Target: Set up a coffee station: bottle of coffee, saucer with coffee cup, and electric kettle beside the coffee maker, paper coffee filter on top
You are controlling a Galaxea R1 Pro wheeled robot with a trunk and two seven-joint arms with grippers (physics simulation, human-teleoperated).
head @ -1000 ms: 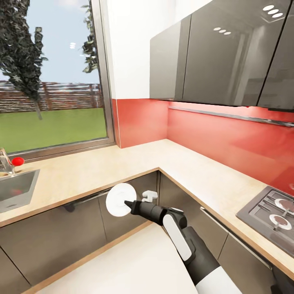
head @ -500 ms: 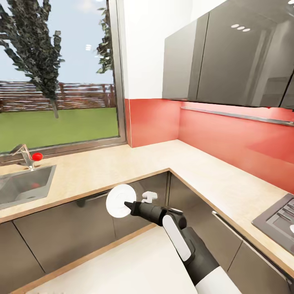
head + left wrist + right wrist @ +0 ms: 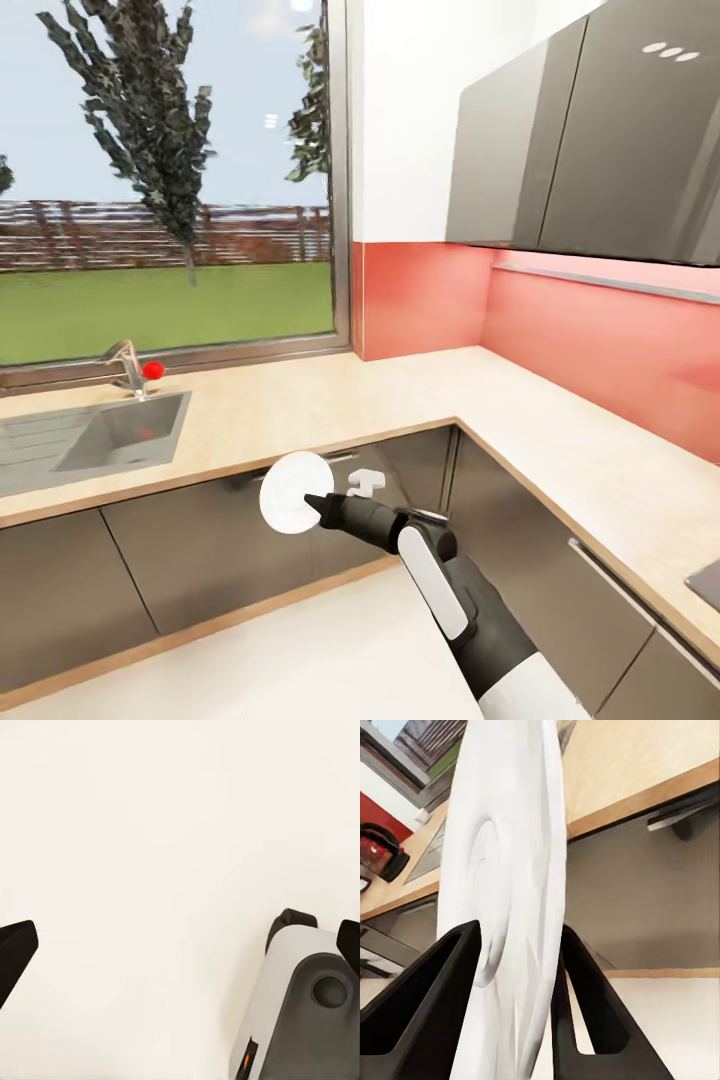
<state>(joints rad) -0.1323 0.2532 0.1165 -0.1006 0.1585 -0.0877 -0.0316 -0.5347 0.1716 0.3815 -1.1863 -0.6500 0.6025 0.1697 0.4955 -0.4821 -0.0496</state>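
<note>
- right pincer (image 3: 318,503) clamped on the saucer (image 3: 295,490); in the right wrist view both fingers (image 3: 420,1001) pinch its rim, plate standing on edge, not flat
- left pincer (image 3: 180,945): fingertips sit at opposite edges of the left wrist view, so spread wide, nothing between them, pale floor beyond
- step judged: carrying the saucer toward the counter; coffee maker not in the head view, a dark red-tinted appliance shows past the plate in the right wrist view, can't tell what it is
- just beyond the pincer: dark cabinet fronts (image 3: 200,540), below counter level
- further out and above: countertop (image 3: 300,410), with the sink (image 3: 120,435) off to the left
- doing it well: keep the grip firm, lift above the counter edge before reaching in, level the plate only over the surface
</note>
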